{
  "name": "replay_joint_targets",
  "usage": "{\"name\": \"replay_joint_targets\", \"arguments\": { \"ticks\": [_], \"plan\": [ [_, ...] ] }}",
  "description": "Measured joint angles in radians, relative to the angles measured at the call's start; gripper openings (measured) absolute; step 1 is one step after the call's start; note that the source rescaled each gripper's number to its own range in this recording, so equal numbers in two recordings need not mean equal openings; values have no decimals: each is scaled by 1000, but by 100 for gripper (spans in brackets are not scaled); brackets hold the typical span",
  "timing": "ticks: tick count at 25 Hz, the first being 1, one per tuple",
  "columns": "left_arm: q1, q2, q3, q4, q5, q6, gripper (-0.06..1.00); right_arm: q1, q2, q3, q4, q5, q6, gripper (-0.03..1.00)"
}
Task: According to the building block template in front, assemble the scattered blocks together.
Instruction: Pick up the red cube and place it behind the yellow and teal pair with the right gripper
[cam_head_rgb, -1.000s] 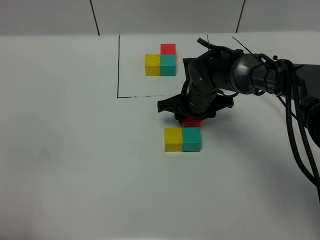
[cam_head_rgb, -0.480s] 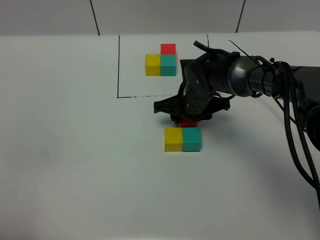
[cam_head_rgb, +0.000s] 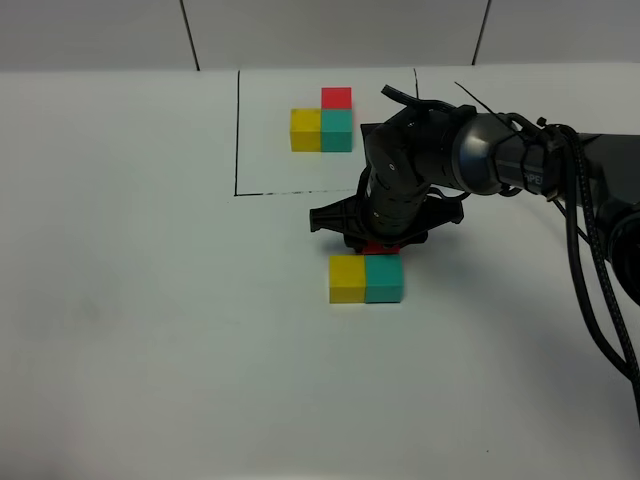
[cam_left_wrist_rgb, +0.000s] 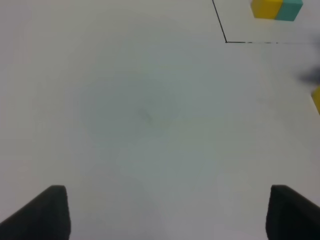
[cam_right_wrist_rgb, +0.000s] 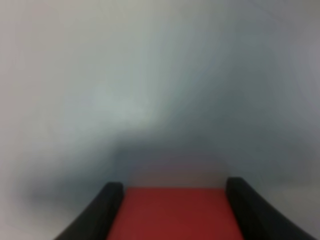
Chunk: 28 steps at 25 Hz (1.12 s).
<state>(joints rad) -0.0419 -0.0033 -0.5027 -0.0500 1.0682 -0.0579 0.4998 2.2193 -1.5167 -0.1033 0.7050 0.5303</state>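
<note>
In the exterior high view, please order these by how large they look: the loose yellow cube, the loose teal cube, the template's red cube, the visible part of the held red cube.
1. Loose yellow cube and loose teal cube: alike, no ranking.
2. Template's red cube: smaller, though farther from the camera.
3. Held red cube: only a sliver shows under the right gripper.

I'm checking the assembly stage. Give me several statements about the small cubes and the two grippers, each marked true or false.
1. The right gripper holds the small red cube. True.
2. The loose yellow cube and loose teal cube lie apart. False: they touch side by side.
3. The left gripper grips a cube. False: it is open with nothing between its fingers.
4. The black-outlined yellow-teal-red template has its red cube behind the teal one. True.
</note>
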Motion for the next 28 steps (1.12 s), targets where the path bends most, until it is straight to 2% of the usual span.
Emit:
{"name": "replay_joint_targets", "arguments": {
  "ticks": [28],
  "plan": [
    [0,0,0,0,0,-1,88,3,-1,0,0,3,4,2]
  ]
}}
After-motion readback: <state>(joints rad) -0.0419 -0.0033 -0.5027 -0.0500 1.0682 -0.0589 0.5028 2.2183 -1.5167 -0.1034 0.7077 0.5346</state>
